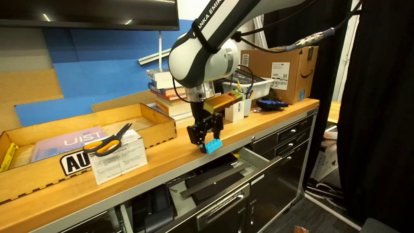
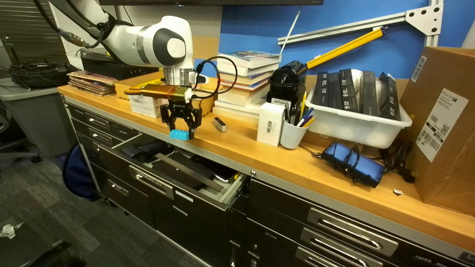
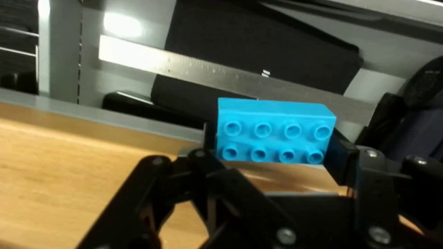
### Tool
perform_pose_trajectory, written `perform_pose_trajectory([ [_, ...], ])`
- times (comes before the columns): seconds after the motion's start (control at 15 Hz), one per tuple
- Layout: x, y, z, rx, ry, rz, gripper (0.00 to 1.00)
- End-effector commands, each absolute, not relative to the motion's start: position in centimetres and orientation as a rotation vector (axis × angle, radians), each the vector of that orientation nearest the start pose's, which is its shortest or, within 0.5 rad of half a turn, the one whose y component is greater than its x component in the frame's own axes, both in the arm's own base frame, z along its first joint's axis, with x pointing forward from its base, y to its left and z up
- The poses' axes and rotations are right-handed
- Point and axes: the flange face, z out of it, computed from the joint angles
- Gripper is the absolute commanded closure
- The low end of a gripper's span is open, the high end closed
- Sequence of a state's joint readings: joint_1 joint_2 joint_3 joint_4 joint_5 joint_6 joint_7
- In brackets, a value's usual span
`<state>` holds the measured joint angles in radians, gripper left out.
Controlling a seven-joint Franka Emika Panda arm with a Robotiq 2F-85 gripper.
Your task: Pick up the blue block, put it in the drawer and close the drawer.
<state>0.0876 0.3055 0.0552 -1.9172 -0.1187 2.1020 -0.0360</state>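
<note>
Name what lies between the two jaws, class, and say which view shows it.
The blue block lies between the jaws, which are closed on its short ends. The wrist view shows this most plainly.

In an exterior view you have blue wall (image 1: 110,71) at 10 o'clock; dark screen (image 1: 89,13) between 10 and 11, two light streaks (image 1: 46,17) on its face. Black curtain (image 1: 375,97) hangs at your 3. Wood-topped bench (image 1: 171,155) runs from 8 to 3. In an exterior view, dark grey carpet (image 2: 70,215) at your 8, ribbed panel (image 2: 20,24) at 10, black cabinet fronts (image 2: 285,207) below the bench at 5.
</note>
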Motion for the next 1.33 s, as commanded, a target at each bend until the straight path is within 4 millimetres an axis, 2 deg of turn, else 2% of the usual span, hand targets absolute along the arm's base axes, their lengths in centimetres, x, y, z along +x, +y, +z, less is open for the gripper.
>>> perform_pose_trajectory([
  [0.0, 56.2, 6.3, 32.4, -3.213, -0.326, 0.135, 0.54],
  [0.2, 55.9, 6.8, 29.5, -3.221, -0.232, 0.050, 0.54],
  [0.53, 55.9, 8.9, 24.2, -3.230, -0.171, 0.046, 0.54],
  [0.6, 55.9, 9.3, 23.6, -3.235, -0.164, 0.053, 0.13],
  [0.73, 55.9, 9.5, 23.6, -3.236, -0.141, 0.037, 0.02],
  [0.8, 55.7, 9.2, 24.4, -3.240, -0.128, 0.015, 0.00],
  [1.0, 54.5, 7.0, 26.8, -3.256, -0.089, 0.010, 0.00],
  [1.13, 53.3, 4.9, 27.5, -3.270, -0.061, 0.106, 0.00],
  [1.27, 51.6, 2.9, 27.1, -3.259, -0.008, 0.280, 0.00],
])
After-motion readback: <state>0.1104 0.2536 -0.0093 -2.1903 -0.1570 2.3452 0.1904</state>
